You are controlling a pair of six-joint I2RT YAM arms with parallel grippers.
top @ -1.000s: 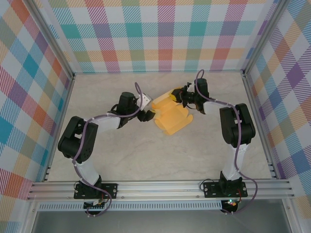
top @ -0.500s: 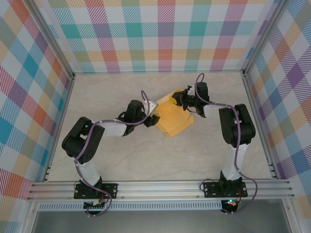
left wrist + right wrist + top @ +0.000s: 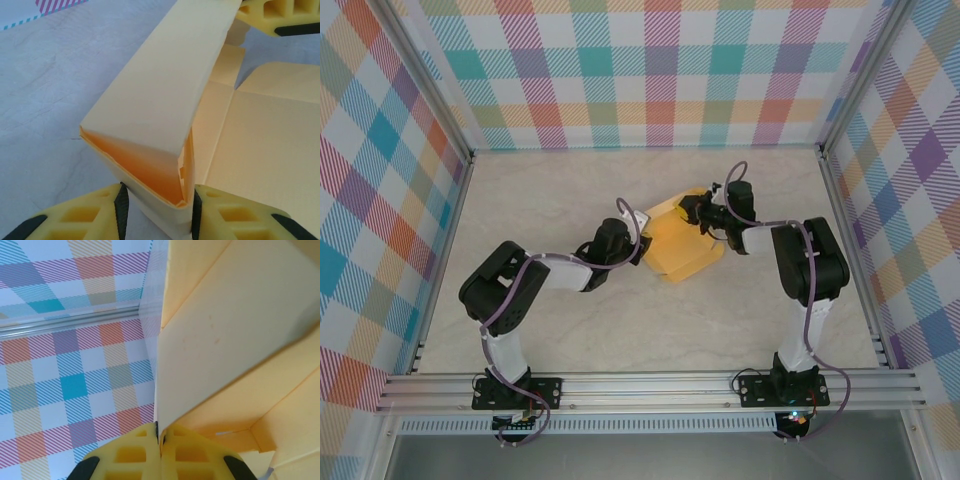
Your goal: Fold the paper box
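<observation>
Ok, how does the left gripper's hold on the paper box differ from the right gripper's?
The left gripper holds its jaws apart around a folded hollow wall of the paper box; the right gripper has them pressed together on one thin flap. The left grips the box's left side, the right its far right side. Both are clamped on the same box.

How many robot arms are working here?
2. Left arm, left end effector gripping the paper box at a raised fold; right arm, right end effector pinching its far edge.
</observation>
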